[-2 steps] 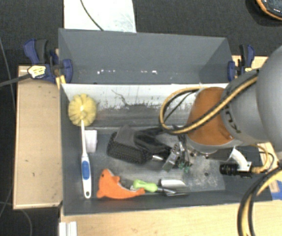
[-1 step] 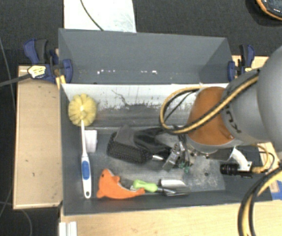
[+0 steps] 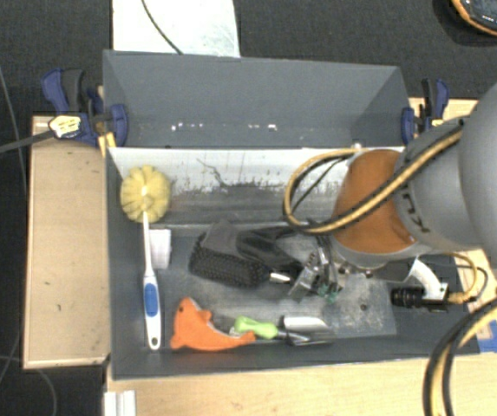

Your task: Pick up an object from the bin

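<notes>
My gripper (image 3: 316,281) hangs low in the middle of the bin, under the orange wrist cover. Its tip is just right of a black mesh pouch (image 3: 224,263) that lies crumpled on the bin floor. Whether it touches the pouch I cannot tell. Below the gripper, near the front wall, a tool with a green handle and a metal end (image 3: 276,327) lies flat. To that tool's left rests an orange plastic piece (image 3: 198,328).
A dish brush with a yellow head and a white and blue handle (image 3: 149,258) lies along the left wall, with a small white block (image 3: 160,249) beside it. A white piece (image 3: 423,275) and a black cylinder (image 3: 415,297) sit at the right, under the arm.
</notes>
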Available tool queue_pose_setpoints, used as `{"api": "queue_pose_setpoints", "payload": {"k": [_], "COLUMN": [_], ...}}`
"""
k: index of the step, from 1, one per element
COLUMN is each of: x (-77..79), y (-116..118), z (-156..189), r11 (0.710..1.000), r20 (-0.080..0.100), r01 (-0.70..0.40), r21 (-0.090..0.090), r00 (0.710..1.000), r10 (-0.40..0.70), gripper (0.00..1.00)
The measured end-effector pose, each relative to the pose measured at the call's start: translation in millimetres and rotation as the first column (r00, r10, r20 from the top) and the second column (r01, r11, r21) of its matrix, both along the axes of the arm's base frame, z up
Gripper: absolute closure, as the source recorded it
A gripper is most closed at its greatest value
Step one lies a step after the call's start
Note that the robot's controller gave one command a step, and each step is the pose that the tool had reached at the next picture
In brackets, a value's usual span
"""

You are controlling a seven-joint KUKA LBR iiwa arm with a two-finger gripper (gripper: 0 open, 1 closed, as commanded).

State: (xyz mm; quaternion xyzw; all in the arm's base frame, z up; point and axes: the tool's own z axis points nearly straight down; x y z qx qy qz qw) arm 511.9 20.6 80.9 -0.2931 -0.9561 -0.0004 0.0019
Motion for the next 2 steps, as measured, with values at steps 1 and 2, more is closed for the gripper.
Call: {"api": "queue_pose_setpoints", "payload": {"k": [1,2], "x": [-1.2,0.4], "y": [0,0], "z": [23,43], "r11": [1.0,1.0], "r20": [-0.005,0.001], "r01": [0.0,-0.002], "r21": [0.0,0.0], "r00": [1.0,1.0], "r10": [0.0,0.002], "gripper": [1.0,1.0]}}
